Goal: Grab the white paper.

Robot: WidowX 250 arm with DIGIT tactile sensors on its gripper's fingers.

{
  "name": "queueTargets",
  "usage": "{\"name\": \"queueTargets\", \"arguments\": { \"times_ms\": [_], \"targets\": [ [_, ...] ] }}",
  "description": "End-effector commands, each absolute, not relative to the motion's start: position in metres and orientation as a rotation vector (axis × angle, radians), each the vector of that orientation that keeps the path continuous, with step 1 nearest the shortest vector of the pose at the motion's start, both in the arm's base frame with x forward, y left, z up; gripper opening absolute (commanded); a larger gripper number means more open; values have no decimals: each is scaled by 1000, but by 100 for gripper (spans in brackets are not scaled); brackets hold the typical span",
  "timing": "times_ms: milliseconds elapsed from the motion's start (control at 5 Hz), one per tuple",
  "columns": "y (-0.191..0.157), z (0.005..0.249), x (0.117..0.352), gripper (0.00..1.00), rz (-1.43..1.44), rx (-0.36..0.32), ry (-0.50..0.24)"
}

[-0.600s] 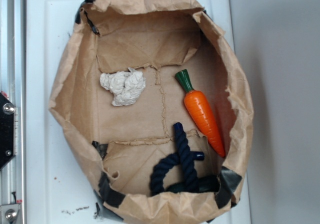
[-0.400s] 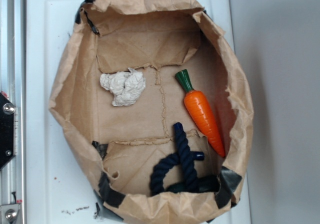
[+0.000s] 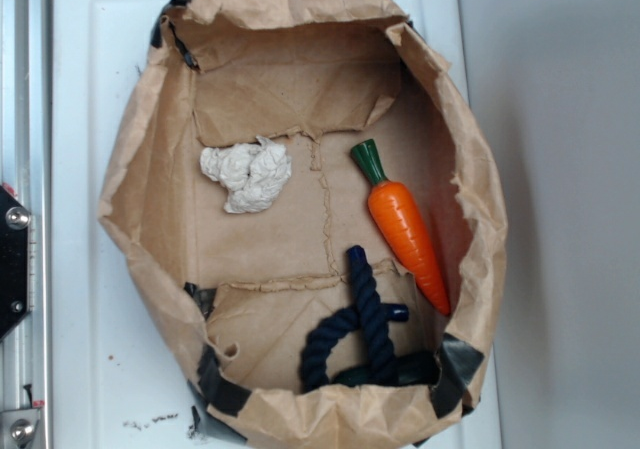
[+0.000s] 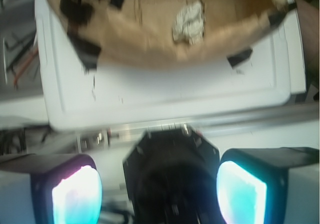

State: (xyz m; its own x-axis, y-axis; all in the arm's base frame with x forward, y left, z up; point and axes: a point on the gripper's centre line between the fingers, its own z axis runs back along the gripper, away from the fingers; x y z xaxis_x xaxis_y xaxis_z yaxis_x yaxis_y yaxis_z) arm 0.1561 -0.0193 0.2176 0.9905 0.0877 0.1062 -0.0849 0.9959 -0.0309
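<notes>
Item: white paper (image 3: 248, 174), a small crumpled off-white wad, lying on the floor of the brown paper bag (image 3: 140, 184), in the left half as the exterior view shows it, just below the folded flap at the far end. Nothing is touching it. In the wrist view the same wad (image 4: 189, 20) is showing near the top of the frame, blurred, inside the bag's rim.

Item: brown paper bag, flattened open like a shallow tray, sitting on a white tray-like surface (image 3: 90, 359); black tape (image 3: 215, 389) is showing at its corners.

Item: orange toy carrot (image 3: 402, 227) with a green top, lying diagonally in the right half of the bag, well apart from the wad.

Item: dark blue rope (image 3: 360, 329), looped, lying at the near end of the bag, just below the carrot's side.

Item: tool (image 4: 160, 186), appearing only in the wrist view, sitting outside the bag over the white surface's edge, well apart from the wad. Its two fingers (image 4: 75, 194) are standing wide apart with nothing between them, so the tool is spread and holding nothing.
</notes>
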Motion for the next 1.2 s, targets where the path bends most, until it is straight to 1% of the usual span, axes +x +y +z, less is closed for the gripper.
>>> {"name": "queueTargets", "arguments": {
  "times_ms": [0, 200, 400, 600, 800, 1000],
  "targets": [
    [-13, 204, 222, 100, 89, -3, -219],
    [1, 186, 242, 100, 41, -8, -227],
    [25, 166, 255, 100, -8, -46, -269],
    [41, 146, 267, 100, -16, -72, -268],
    [50, 126, 266, 100, -14, -78, -233],
    [40, 108, 267, 100, -43, -39, -213]
  ]
}}
